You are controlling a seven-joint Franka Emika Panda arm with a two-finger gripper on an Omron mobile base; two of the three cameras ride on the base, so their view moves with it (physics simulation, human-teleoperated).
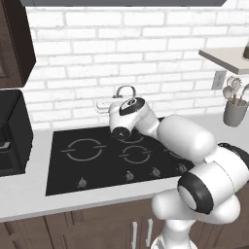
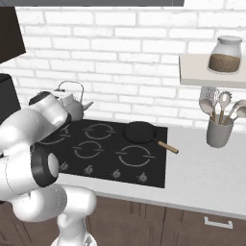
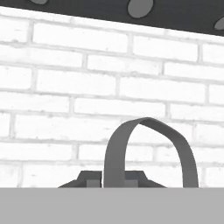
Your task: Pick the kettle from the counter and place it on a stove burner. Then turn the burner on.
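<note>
Left base view: white arm (image 1: 194,160) nearest, reaching over stove (image 1: 73,168) toward far side; kettle (image 1: 125,92) handle arch above wrist, near brick wall.
Right base view: kettle (image 2: 72,103) at far left corner of stove (image 2: 144,170) — body partly behind arm; pan (image 2: 140,131) on far right burner.
Hand view: gripper (image 3: 113,181) nearly closed, fingers (image 3: 89,180) clamped on kettle (image 3: 118,153) handle base.
</note>
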